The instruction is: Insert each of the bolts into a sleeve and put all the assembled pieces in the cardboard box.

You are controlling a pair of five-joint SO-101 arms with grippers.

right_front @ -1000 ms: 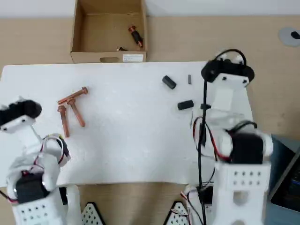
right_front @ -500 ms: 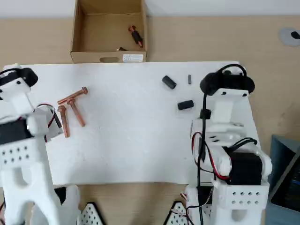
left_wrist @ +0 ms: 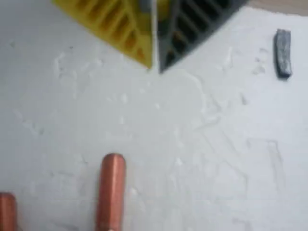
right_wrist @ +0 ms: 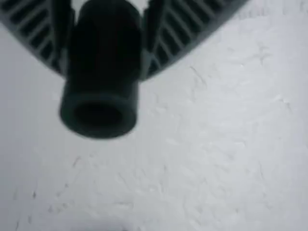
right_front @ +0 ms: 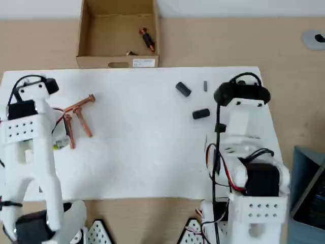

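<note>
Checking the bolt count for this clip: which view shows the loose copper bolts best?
The high view: all three copper bolts are visible together on the white mat. The left wrist view catches just two bolt shafts; the right wrist view faces its held sleeve.

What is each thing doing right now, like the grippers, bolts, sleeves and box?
Left gripper: shut, empty.
Right gripper: shut on a black sleeve.
Copper bolts: three, lying loose on the white mat.
Loose sleeves: two, lying empty on the mat.
Cardboard box: open, two assembled pieces inside.
</note>
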